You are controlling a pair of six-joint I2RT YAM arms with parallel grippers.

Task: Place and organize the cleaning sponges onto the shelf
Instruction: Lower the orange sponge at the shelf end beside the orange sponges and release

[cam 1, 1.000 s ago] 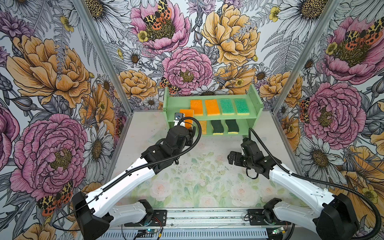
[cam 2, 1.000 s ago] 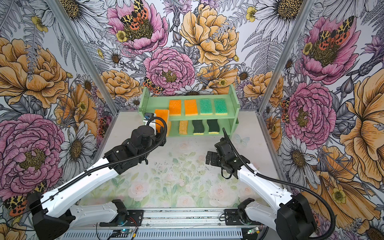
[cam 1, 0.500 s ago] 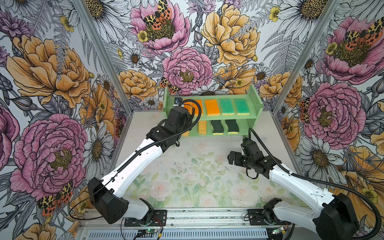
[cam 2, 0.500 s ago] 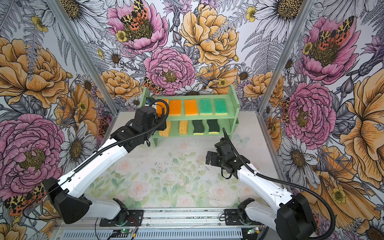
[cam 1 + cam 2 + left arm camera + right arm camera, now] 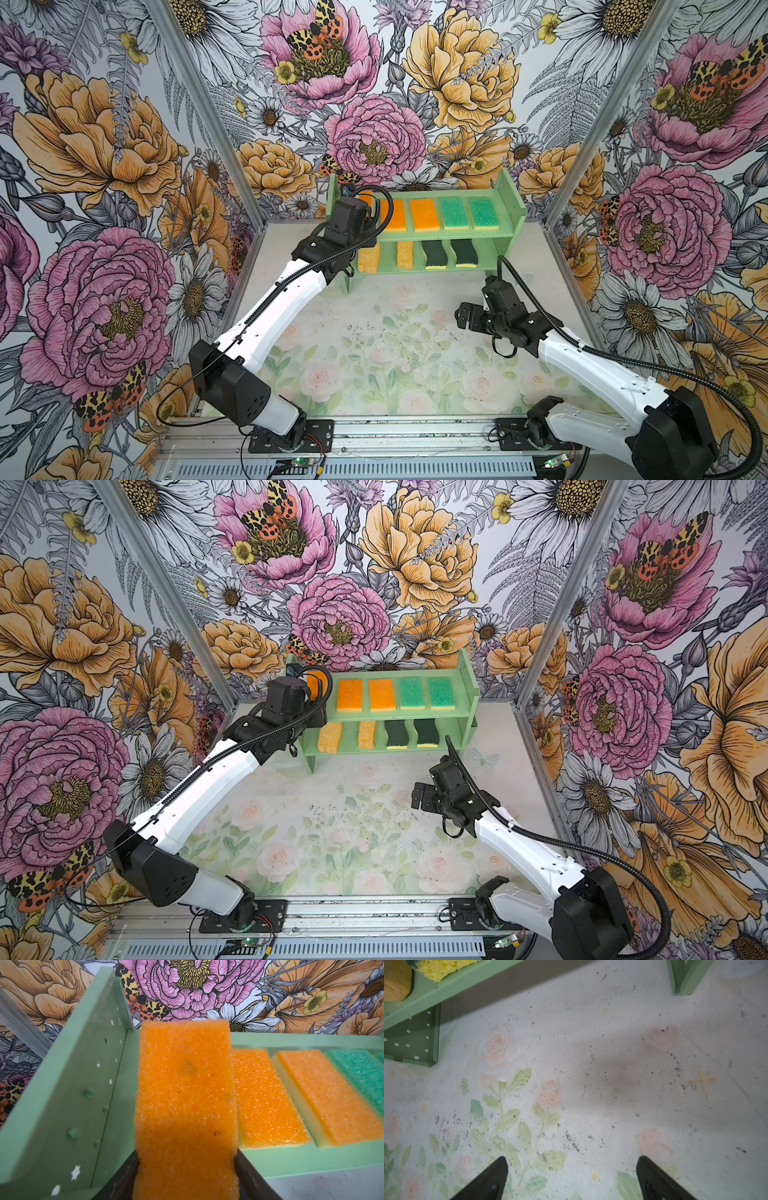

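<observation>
The mint-green shelf [image 5: 513, 203] stands at the back of the table. Its top tier carries two orange-topped sponges [image 5: 393, 215] and two green-topped sponges [image 5: 454, 212]. Its lower tier holds two porous yellow sponges [image 5: 369, 257] and two wavy dark-green ones [image 5: 434, 254]. My left gripper [image 5: 186, 1167] is shut on a third orange-topped sponge [image 5: 185, 1088], tilted over the free left end of the top tier beside the side panel [image 5: 79, 1088]. I cannot tell whether it touches the tier. My right gripper [image 5: 465, 318] hangs open and empty over the table.
The floral table mat [image 5: 374, 353] lies in front of the shelf and bears black specks. Patterned walls close in the left, right and back. A shelf leg [image 5: 685, 978] stands near the right gripper. A metal rail [image 5: 395, 432] runs along the front edge.
My left arm has reached back from in front of the shelf to the top tier's left end, carrying the orange sponge. The right arm has not moved.
</observation>
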